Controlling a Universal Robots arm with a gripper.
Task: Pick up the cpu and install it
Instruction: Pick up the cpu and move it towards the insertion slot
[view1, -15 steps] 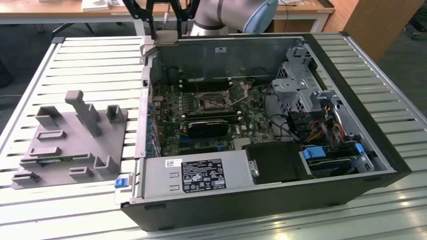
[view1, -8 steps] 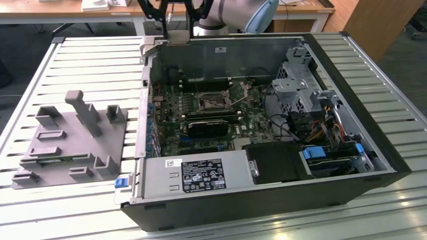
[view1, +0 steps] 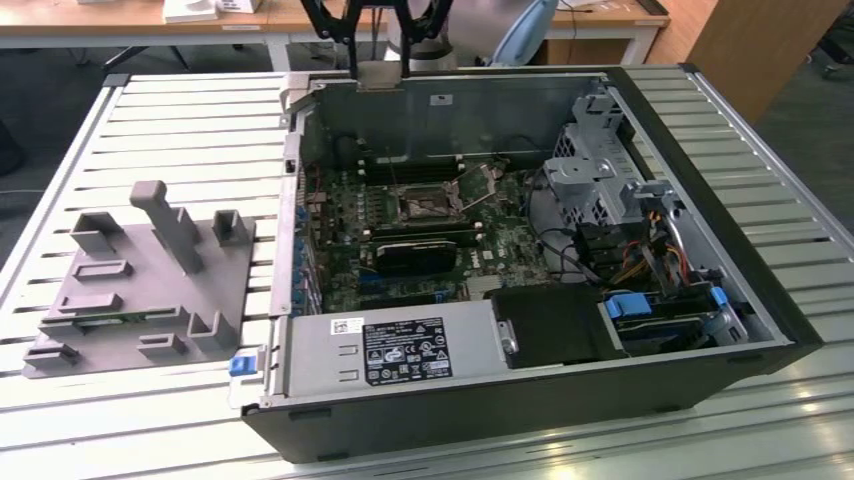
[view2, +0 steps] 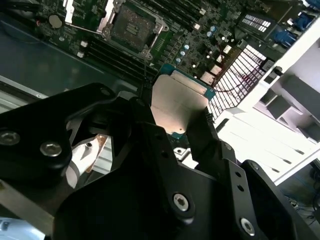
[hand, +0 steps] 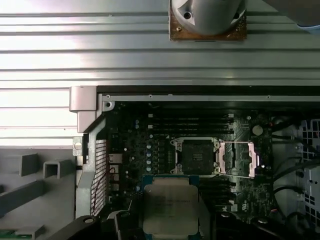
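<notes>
In both wrist views my gripper (view2: 177, 112) is shut on the cpu (view2: 180, 100), a flat square chip with a silvery top and a blue-green border, one black finger on each of two opposite edges. The first wrist view has the cpu (hand: 170, 205) hanging above the motherboard, a short way off the dark socket (hand: 195, 156), whose metal frame (hand: 240, 159) is swung open beside it. From the exterior view, the gripper (view1: 378, 40) hovers over the far wall of the open computer case (view1: 747, 300), and the socket (view1: 427, 205) lies lower, inside the case.
A grey tray (view1: 147, 275) with upright fixtures rests on the slatted table (view1: 187, 120) at the exterior view's left. Inside the case are a power supply (view1: 387, 355), a black card (view1: 416, 255), a drive cage (view1: 601, 170) and loose cables (view1: 654, 255).
</notes>
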